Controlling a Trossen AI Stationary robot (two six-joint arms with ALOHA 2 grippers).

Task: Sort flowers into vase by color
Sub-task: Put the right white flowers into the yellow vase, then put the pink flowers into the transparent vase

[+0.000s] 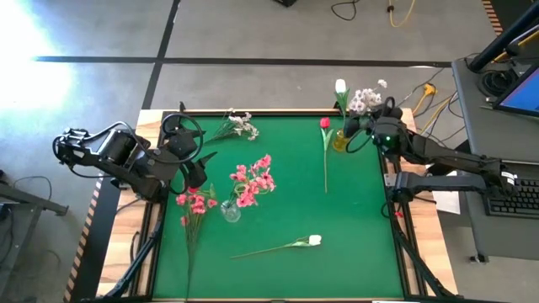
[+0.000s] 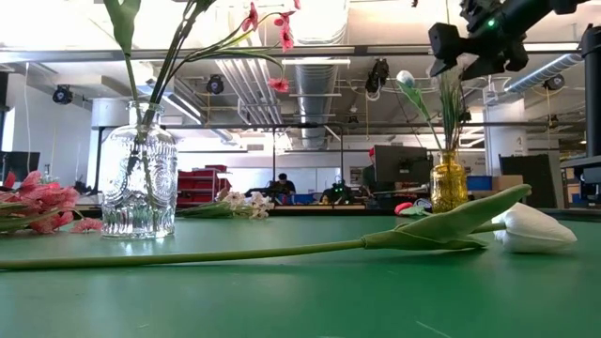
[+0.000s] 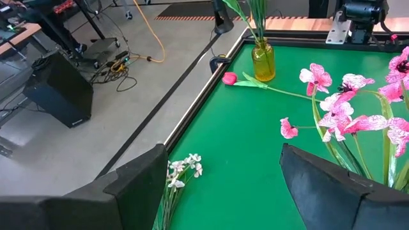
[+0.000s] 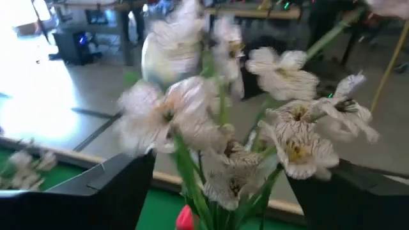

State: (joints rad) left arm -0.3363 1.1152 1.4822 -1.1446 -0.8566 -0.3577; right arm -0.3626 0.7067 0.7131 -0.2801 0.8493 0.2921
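Right hand [image 1: 368, 126] was up at the far right corner of the green bench [image 1: 354, 236], hovering right by the yellow vase [image 1: 339, 140], fingers spread apart with nothing clamped. That vase already had a white tulip [image 1: 341, 87] and a white blossom spray [image 1: 365, 101] standing in it; the wrist cam was basically all white petals between the 2 fingers. Left hand [image 1: 200, 164] sat over the left side of the bench, fingers apart too, empty, just beside the clear glass vase [image 1: 230, 211], which held pink blossom sprays [image 1: 254, 178]. Loose stuff lying on the bench: 1 red tulip [image 1: 325, 124] next to the yellow vase with its stem pointing toward the near side, 1 white tulip [image 1: 314, 241] near the front middle, a pink spray [image 1: 194, 202] left of the glass vase, and a small white spray [image 1: 242, 124] at the far edge.
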